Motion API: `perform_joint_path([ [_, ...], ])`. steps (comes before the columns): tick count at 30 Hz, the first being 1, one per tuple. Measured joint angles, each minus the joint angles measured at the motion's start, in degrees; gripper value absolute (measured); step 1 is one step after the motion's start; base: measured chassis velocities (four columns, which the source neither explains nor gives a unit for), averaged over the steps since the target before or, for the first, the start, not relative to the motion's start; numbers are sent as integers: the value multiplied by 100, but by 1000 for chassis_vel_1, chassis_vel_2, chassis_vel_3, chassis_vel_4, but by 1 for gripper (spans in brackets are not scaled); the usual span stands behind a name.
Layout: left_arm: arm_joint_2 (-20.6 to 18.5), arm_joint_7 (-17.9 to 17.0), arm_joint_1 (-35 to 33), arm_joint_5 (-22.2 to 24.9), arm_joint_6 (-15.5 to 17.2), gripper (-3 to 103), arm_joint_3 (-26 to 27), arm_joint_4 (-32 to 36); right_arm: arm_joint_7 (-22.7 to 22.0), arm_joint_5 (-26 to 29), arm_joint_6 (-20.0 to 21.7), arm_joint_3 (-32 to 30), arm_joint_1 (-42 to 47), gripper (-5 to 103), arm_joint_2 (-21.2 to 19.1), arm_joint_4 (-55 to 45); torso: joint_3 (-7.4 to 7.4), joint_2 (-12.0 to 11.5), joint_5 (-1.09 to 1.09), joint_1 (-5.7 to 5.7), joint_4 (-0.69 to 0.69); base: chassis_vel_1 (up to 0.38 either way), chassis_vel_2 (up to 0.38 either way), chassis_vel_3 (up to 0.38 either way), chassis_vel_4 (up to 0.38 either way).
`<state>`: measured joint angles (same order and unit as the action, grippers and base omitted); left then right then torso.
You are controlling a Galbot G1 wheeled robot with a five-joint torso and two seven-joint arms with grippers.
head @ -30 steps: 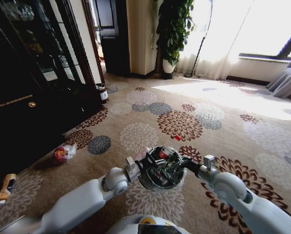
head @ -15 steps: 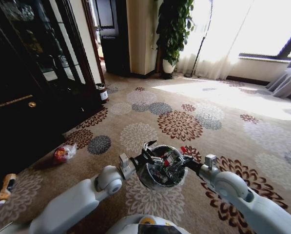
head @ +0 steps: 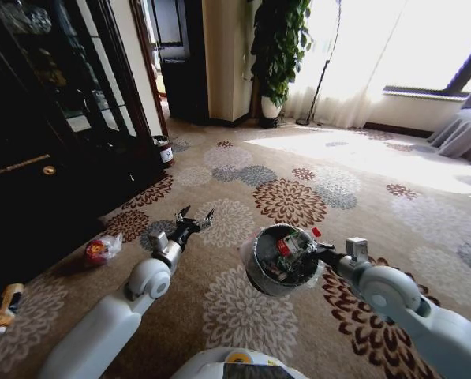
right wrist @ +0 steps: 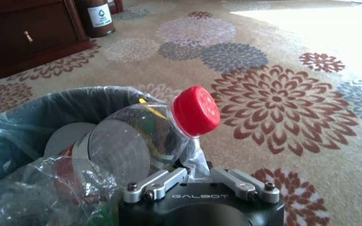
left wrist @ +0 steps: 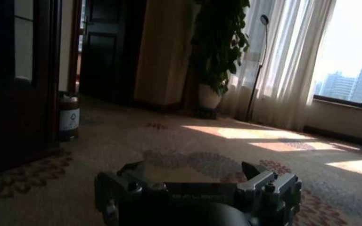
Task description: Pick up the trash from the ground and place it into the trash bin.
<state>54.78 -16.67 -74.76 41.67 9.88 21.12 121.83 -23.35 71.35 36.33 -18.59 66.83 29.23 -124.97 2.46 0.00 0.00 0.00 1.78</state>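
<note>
Right pincer [head: 320, 250]: clenched on the bin [head: 260, 272] rim, holding it off the carpet [head: 243, 308] as a carried catcher.
Left pincer [head: 194, 220]: spread, empty, stretched out toward the floor litter.
Bottle [right wrist: 149, 136]: inside the bin, red cap [right wrist: 195, 111] poking over the rim.
Bag [head: 102, 249]: on the carpet by the cabinet [head: 38, 158], likely the next target.

left claw [head: 194, 219] spread wide, arm stretched forward; right claw [head: 320, 251] clamped, its arm bent inward.
</note>
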Motion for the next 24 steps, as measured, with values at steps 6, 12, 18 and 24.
perform_joint_path([
  [6, 837, 270, -1018, -45, 55, 100, 1215, 204, 84, 415, 259, 380, -575, 1, -56, 289, 0, 0, -1, 0, -9, 0, 0, 0, 0],
  [12, 1193, 138, -1525, -94, 101, 100, 1637, 390, 630, -224, 147, 350, -500, 1, 30, 265, 0, 0, -1, 0, -5, 0, 0, 0, 0],
  [18, 1389, 91, -1991, -390, 108, 100, 1715, 561, 1260, -1426, -218, 559, -410, 1, 366, 275, 0, 0, 1, 0, -6, 0, 0, 0, 0],
  [24, 1491, 84, -2091, -561, 3, 100, 1654, 475, 1365, -1688, -350, 668, -407, 1, 524, 333, 0, 0, 0, 0, -6, 0, 0, 0, 0],
])
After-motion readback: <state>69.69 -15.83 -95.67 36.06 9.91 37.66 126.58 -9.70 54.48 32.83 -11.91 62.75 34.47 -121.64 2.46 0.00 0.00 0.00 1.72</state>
